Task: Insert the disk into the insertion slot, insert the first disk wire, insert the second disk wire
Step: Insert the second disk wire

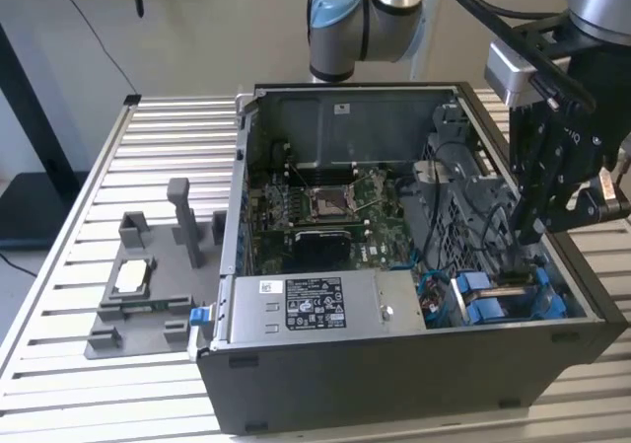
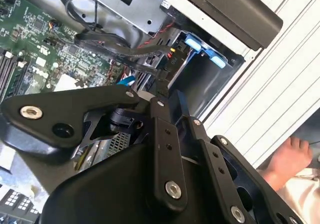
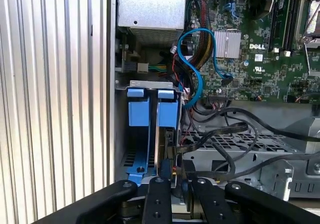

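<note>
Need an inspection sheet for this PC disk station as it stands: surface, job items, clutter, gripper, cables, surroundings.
Surface: ribbed metal table carrying an open PC case.
Job's things: disk in its blue carrier, standing in the slot of the drive cage.
Clutter: grey fixture beside the case, at the exterior view's left.
Gripper: gripper lowered into the case over the cage.
Cables: black wires across the cage; blue cable looping over the motherboard.
Surroundings: a person's hand at the table edge.
</note>
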Available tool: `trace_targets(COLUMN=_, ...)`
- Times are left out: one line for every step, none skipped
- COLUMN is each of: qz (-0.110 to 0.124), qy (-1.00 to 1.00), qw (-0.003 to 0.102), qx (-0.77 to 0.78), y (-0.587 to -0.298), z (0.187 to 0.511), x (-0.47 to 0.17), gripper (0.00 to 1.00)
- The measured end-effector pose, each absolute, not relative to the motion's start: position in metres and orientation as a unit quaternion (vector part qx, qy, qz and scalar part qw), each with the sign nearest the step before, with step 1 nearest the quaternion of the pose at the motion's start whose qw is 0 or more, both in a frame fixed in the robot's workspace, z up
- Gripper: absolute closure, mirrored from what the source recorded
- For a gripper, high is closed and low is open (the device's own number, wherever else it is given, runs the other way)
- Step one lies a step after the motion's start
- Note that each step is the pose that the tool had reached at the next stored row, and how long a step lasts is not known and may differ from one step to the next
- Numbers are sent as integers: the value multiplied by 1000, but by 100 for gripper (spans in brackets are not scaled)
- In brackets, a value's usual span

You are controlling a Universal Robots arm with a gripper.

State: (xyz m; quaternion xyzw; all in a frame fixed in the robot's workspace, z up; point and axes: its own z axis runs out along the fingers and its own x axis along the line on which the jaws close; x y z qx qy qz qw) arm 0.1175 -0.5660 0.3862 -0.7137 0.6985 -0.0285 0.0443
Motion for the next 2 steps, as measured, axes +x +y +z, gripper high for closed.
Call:
trace_targets(qz=-29, qy=698, qw=44, qx=-714, y=-566, z=386, x=117, gripper=76)
trace_targets(qz=-29, qy=698, qw=44, qx=-714, y=-566, z=386, x=117, gripper=76)
